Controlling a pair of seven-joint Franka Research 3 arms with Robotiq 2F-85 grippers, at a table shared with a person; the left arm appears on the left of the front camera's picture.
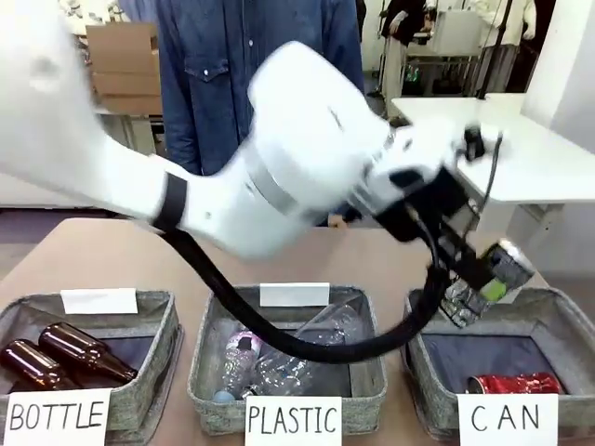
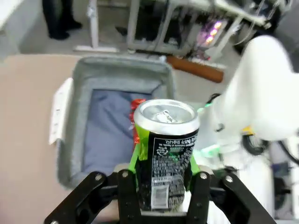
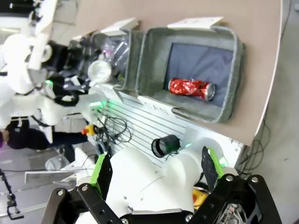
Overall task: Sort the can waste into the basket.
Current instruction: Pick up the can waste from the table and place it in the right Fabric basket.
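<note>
— Left wrist view: left hand (image 2: 163, 186) gripping the black-silver can (image 2: 164, 154) between green pads (image 2: 140, 151), holding it upright, top facing the camera, above the CAN basket (image 2: 117, 74).
— Front view agreeing? Seeing the same can (image 1: 493, 279) hanging tilted over the back rim of the CAN basket (image 1: 572, 321), clamped in the left hand (image 1: 483, 283) reaching across from picture left.
— Agreeing. Red can (image 1: 516, 383) lying on its side on the dark bottom, near the "CAN" sign (image 1: 507, 418).
— Right wrist view: right hand (image 3: 156, 170) standing wide, holding nothing, well apart from the table (image 3: 187, 11); red can (image 3: 191, 88) lying inside the basket (image 3: 154, 60).
— Brown glass bottles (image 1: 56, 358) resting in the BOTTLE basket (image 1: 158, 367), clear plastic bottles (image 1: 279, 358) in the PLASTIC basket (image 1: 209, 372).
</note>
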